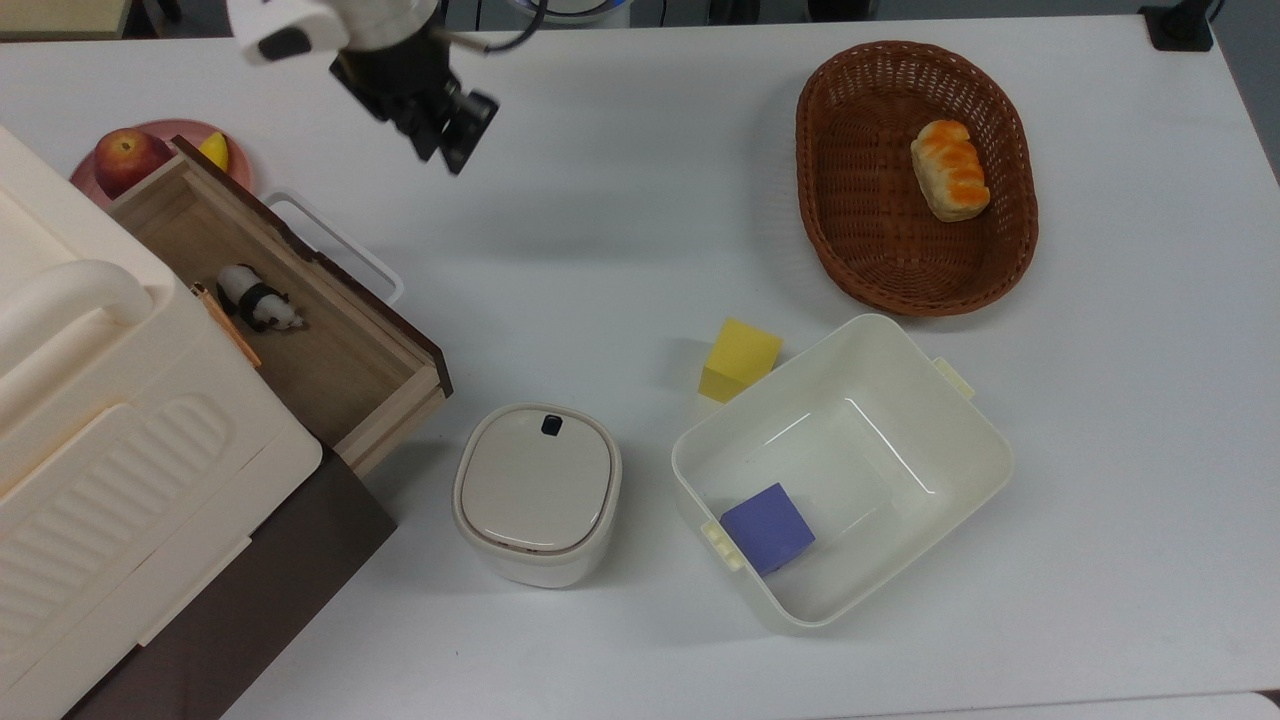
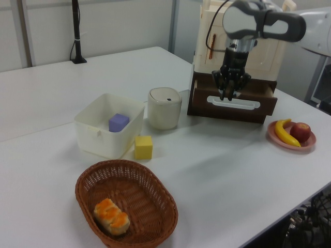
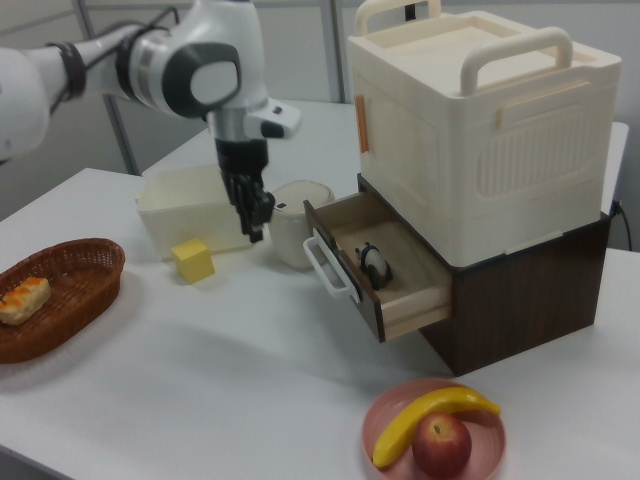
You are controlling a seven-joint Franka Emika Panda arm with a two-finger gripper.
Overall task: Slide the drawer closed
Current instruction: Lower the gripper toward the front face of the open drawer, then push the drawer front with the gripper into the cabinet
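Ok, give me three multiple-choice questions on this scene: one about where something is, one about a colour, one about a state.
1. Where is the bread?
A. in the basket
B. in the bin
C. on the plate

2. What colour is the block in the bin?
A. yellow
B. purple
C. red

3. How is the drawer?
A. shut
B. pulled out
C. lifted out onto the table

Answers: 1 A, the bread lies inside the wicker rim. 2 B, the yellow block sits outside the bin. 3 B, its inside shows, with a panda in it.
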